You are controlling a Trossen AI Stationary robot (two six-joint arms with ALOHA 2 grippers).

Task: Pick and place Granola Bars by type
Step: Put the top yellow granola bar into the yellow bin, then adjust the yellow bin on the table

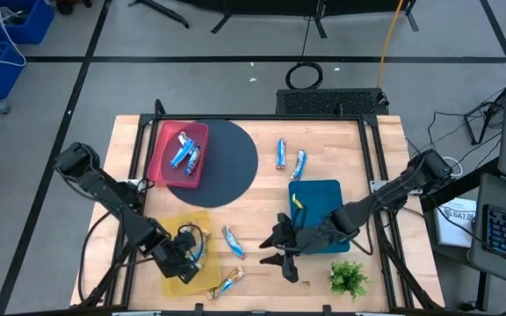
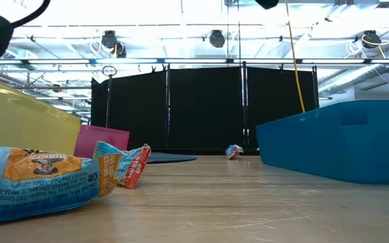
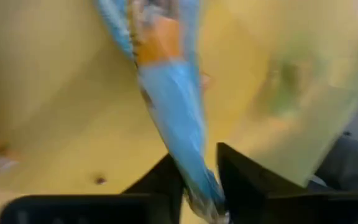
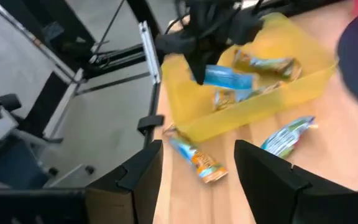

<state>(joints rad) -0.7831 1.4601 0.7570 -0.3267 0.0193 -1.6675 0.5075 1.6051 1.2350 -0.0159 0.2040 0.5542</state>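
Granola bars in blue wrappers are spread about. Two lie in the red bin [image 1: 178,154], two on the far table [image 1: 281,154] [image 1: 299,164], one by the yellow bin [image 1: 233,241] and one at the near edge [image 1: 229,281]. My left gripper [image 1: 185,248] hovers over the yellow bin [image 1: 202,219], shut on a blue bar [image 3: 173,106]. Two more bars [image 4: 266,62] [image 4: 235,96] lie inside that bin. My right gripper [image 4: 194,180] is open above the table between the yellow bin and the blue bin [image 1: 323,197], touching nothing. My left gripper pinches the blue bar between its two fingers [image 3: 166,186] at one end of the wrapper [image 3: 197,180]. It comes from above. In the right wrist view the bar [image 4: 225,78] hangs clear above the yellow bin's floor, sticking out sideways from the fingers.
A dark round mat [image 1: 227,162] lies beside the red bin at the far left. A small green plant [image 1: 350,279] stands at the near right corner. Bare wood lies between the bins. In the low view a bar [image 2: 32,179] lies close by, and another [image 2: 123,162] behind it.
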